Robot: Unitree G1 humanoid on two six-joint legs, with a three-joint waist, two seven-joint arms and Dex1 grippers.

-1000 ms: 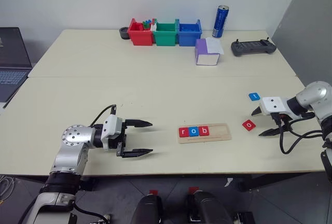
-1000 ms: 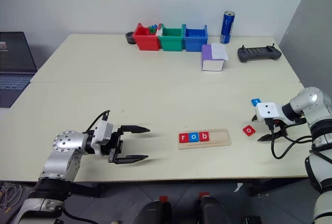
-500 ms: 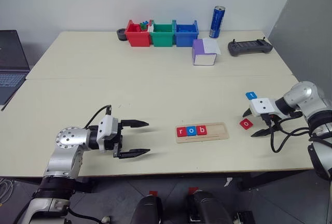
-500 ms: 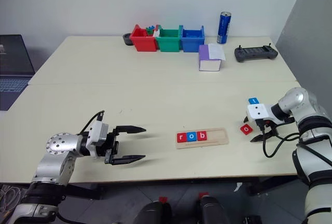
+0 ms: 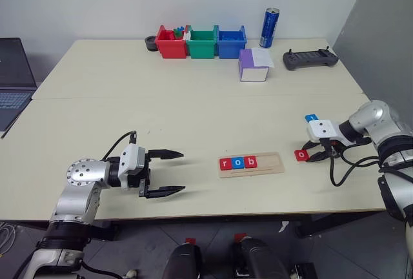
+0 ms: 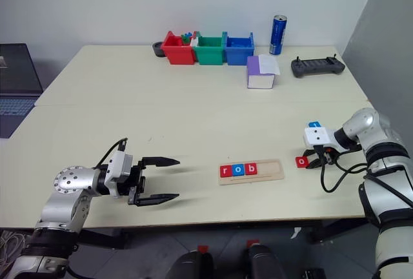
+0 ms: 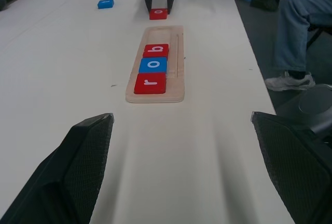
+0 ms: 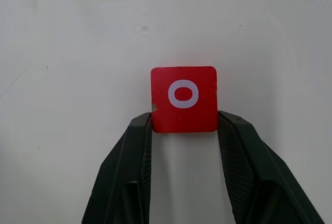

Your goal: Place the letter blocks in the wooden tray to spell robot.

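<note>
The wooden tray lies near the table's front, with a red r block, a blue o block and a red b block at its left end. A loose red o block lies on the table just right of the tray. My right gripper is shut on it, one finger pressed against each side. A blue block lies behind that hand. Left of the tray, my left gripper hovers open and empty, pointing along the tray.
Red, green and blue bins line the far edge, with a blue can, a purple-white box and a controller. A laptop sits far left. A person's leg is beyond the table's right end.
My right gripper edged left onto the red o block and its fingers closed against the block's sides. The left gripper stayed put and open.
</note>
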